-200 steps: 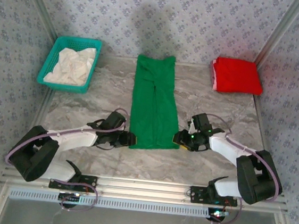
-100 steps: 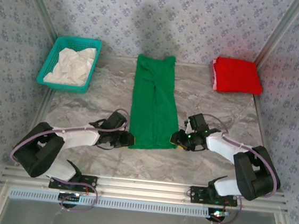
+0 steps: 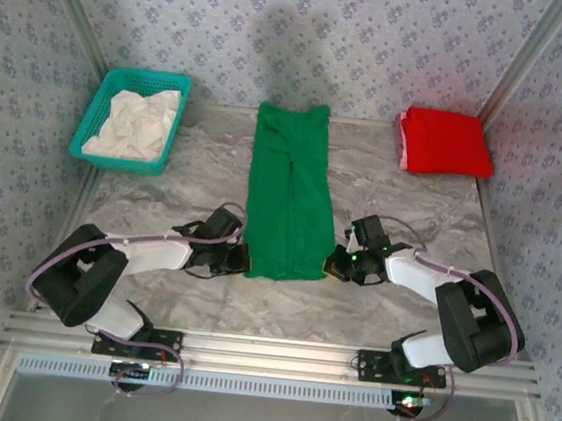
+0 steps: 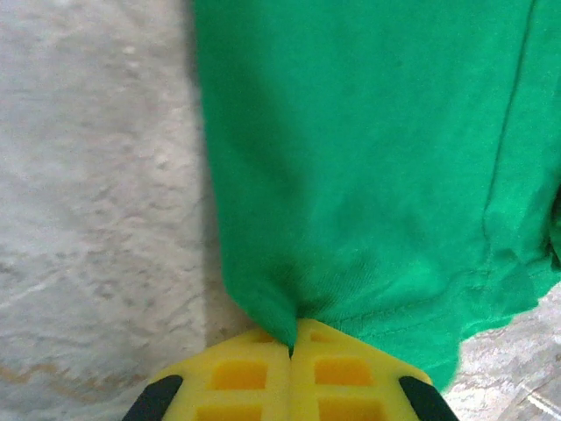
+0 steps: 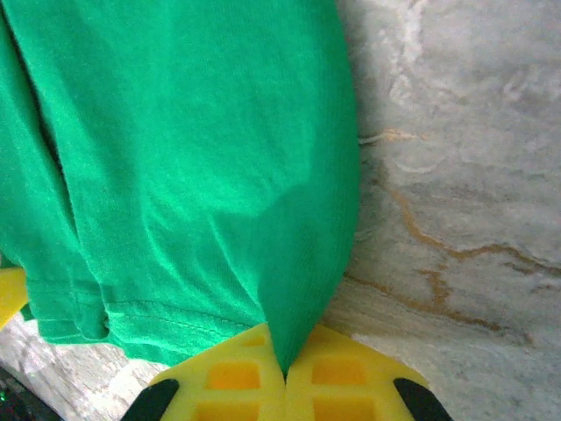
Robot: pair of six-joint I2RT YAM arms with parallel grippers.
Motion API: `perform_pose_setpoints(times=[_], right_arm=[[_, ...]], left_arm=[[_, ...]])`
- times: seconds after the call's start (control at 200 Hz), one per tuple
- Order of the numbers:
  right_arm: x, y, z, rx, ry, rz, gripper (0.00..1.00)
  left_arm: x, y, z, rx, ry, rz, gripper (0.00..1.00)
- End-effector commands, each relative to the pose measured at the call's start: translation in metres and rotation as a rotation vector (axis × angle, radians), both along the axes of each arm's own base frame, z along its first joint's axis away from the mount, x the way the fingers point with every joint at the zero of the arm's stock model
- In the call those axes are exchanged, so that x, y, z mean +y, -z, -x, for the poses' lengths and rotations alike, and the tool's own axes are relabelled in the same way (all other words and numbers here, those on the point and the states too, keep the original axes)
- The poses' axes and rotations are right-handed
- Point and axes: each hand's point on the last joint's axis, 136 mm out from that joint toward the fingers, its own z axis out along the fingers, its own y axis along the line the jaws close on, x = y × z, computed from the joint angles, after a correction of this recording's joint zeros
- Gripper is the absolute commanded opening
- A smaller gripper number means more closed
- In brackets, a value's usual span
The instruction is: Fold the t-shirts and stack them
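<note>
Sitting out back: one teal basket [image 3: 92, 115] holding white cloth [image 3: 137, 123], one red t-shirt [image 3: 445, 142]. Up front, the left pincer [image 3: 244, 260] and right pincer [image 3: 330, 266] are pinched tight on one pair of green trousers at its leg hems.

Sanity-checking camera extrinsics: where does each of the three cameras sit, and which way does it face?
Top external: above and behind the bases, looking down over the table; both arms show, left end effector and right end effector at the near corners of the green trousers.
Left wrist: on that wrist, looking past its shut end effector at the trousers' near left corner.
Right wrist: mirrored, at the near right corner.
Shared: green trousers, marble table.
</note>
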Motion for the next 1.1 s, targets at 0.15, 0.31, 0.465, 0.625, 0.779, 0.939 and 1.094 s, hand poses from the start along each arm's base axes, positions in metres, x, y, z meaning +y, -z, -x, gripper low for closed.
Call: perform_pose_setpoints(times=[0.15,0.31,0.465,0.625,0.779,0.939,1.094], right_arm=[[0.013,-0.027,-0.006,-0.077,-0.089,-0.021,0.0],[0.015,-0.032,-0.022,-0.103,-0.079,-0.035,0.0],[0.019,-0.03,-0.033,-0.106,-0.105,-0.04,0.0],[0.018,-0.021,-0.026,-0.074,-0.104,-0.041,0.0],[0.019,-0.011,-0.008,-0.04,-0.124,-0.017,0.0],[0.026,-0.005,0.02,-0.017,-0.162,0.015,0.0],[0.024,-0.004,0.052,-0.019,-0.213,0.068,0.0]], left_arm=[[0.002,-0.035,-0.019,-0.141,0.025,-0.052,0.0],[0.006,-0.037,-0.036,-0.153,0.01,-0.03,0.0],[-0.002,-0.038,-0.05,-0.166,0.033,-0.036,0.0],[0.004,-0.031,-0.047,-0.165,0.026,-0.058,0.0],[0.02,-0.013,-0.027,-0.142,0.006,-0.086,0.0],[0.028,-0.011,-0.001,-0.157,0.027,-0.102,0.0],[0.041,-0.018,0.03,-0.2,0.06,-0.151,0.0]])
